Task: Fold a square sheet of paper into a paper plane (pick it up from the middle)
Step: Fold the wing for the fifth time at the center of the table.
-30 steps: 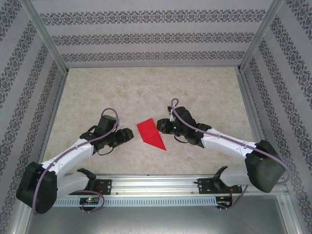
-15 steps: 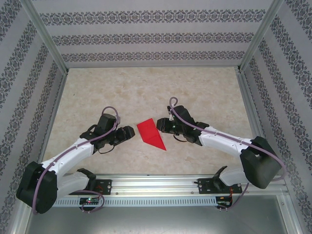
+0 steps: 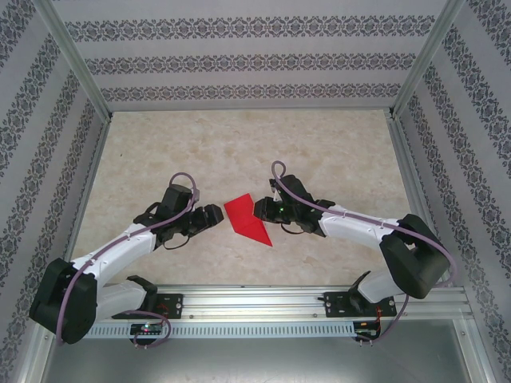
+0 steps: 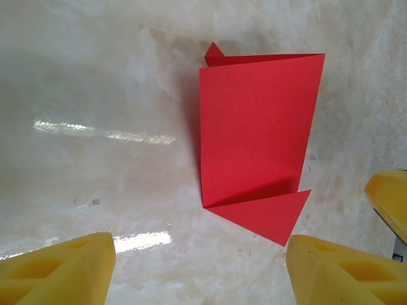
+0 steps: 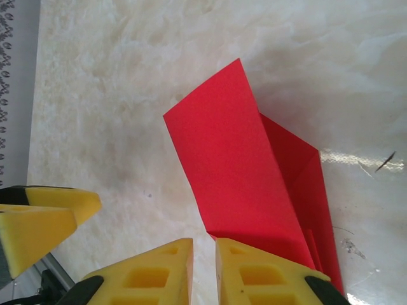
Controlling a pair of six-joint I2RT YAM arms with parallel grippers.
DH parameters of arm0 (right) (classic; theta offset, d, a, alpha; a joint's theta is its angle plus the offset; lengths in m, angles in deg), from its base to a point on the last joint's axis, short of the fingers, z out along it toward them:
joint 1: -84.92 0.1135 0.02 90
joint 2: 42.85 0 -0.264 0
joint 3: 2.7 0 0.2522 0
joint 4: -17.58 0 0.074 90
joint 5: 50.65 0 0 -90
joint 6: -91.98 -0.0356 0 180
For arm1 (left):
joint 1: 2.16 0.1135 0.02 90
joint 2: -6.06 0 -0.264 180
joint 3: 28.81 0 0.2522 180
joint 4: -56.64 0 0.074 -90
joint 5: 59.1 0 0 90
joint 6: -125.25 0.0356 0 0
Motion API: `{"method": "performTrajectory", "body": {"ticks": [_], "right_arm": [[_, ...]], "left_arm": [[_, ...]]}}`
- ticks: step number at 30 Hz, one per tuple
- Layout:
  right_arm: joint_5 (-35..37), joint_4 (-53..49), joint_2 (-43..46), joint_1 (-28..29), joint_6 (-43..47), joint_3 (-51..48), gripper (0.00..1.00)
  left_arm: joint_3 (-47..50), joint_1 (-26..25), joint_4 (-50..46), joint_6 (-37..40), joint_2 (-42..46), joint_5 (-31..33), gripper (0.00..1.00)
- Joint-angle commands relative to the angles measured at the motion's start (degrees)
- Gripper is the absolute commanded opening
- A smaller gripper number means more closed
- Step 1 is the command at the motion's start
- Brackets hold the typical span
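The paper plane (image 3: 246,217), half-folded, is found near the tabletop's (image 3: 239,144) middle. At its 9 o'clock the left fingers (image 4: 57,270) are spread wide and empty. At 3 o'clock the right fingers (image 5: 261,273) are nearly closed, with nothing evidently held. Another fold seems due, so an edge must be pinched cleanly.

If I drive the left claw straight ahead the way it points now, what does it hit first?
The folded red paper, lying right ahead of the open left claw. The right claw sits at its far edge, so probably that next.
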Motion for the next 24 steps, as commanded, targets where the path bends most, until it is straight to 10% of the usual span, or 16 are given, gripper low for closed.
{"method": "performTrajectory", "body": {"ticks": [1, 24], "right_arm": [[2.3, -0.1, 0.0, 0.2, -0.8, 0.0, 0.18], [-11.3, 1.5, -1.9, -3.8, 3.5, 2.1, 0.12]], "left_arm": [[-1.2, 1.0, 3.4, -2.2, 0.4, -2.1, 0.72], [-1.1, 1.2, 5.1, -2.7, -2.5, -2.8, 0.71]]}}
